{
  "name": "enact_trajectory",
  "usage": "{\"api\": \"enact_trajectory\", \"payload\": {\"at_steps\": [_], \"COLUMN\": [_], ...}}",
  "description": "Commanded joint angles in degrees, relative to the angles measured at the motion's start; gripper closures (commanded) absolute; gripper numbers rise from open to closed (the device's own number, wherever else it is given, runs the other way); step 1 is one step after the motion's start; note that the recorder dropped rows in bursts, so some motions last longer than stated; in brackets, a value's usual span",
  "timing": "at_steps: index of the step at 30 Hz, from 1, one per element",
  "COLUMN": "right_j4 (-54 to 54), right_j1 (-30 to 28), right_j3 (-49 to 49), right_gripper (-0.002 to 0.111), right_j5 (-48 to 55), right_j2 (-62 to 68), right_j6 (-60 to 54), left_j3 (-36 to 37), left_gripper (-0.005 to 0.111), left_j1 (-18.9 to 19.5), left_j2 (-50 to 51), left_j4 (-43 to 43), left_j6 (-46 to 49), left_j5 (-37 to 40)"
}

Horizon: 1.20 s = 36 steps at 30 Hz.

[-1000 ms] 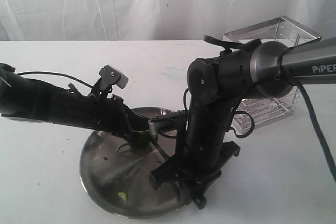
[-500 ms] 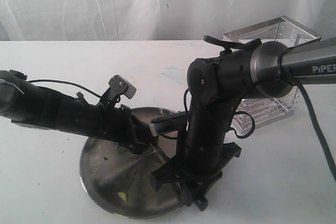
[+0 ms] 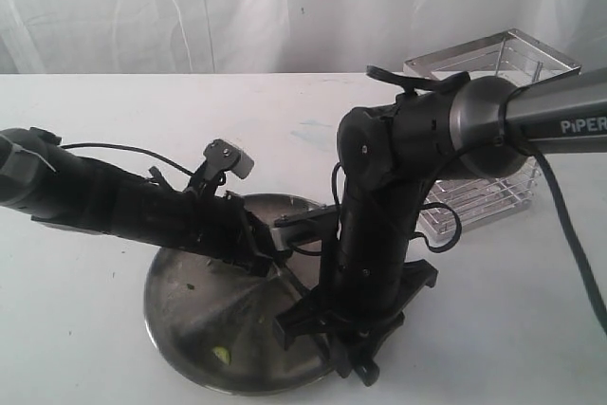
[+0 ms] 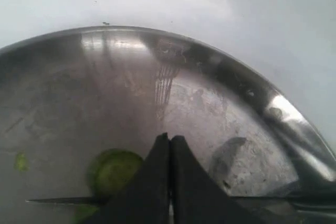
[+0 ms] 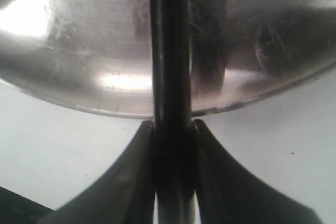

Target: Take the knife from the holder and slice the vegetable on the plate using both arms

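Note:
The steel plate (image 3: 190,301) lies on the white table in front of me. My right gripper (image 3: 349,353) points down at the plate's near rim and is shut on the black knife's handle (image 5: 170,145). The knife (image 5: 169,51) runs out low across the plate (image 5: 79,51), and its thin blade (image 3: 289,280) shows beside the left arm. My left gripper (image 3: 268,255) reaches over the plate's middle, shut with nothing between its tips (image 4: 170,139). A round green piece of the vegetable (image 4: 113,170) lies just beside those tips, against the blade (image 4: 58,201). In the exterior view the left gripper hides this piece.
The chrome wire holder (image 3: 493,120) stands at the back right, behind the right arm's elbow. A small green slice (image 3: 221,355) lies near the plate's front rim. Another green bit (image 4: 21,161) rests on the plate (image 4: 210,103). A white curtain closes the back.
My left arm has shifted slightly over the plate and now covers the green vegetable that showed at its tip a second ago. The right arm and knife have hardly moved.

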Motion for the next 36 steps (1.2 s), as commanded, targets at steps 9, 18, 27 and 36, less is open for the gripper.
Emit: {"api": "enact_trajectory", "payload": {"at_steps": [9, 18, 27, 36], "right_j4": [-5.85, -7.3, -7.3, -7.87], "right_j1": [-0.17, -0.17, -0.17, -0.17], "right_j3": [-0.48, -0.48, -0.48, -0.48], "right_gripper": [0.108, 0.108, 0.108, 0.108], "right_j5": [1.85, 1.23, 1.87, 1.43], "right_j2": [-0.23, -0.23, -0.23, -6.24], "right_j6": [4.3, 5.2, 5.2, 4.97], "left_j3": [1.08, 1.08, 1.08, 1.55], "left_gripper": [0.107, 0.107, 0.107, 0.107], "left_j1": [-0.38, -0.38, -0.38, -0.25], "left_j2": [1.18, -5.12, -15.59, -21.17], "left_j4": [9.67, 1.52, 3.66, 45.33], "left_j6": [-7.03, -3.35, -4.82, -20.96], "left_j5": [-3.59, -3.99, -4.75, -6.91]}}
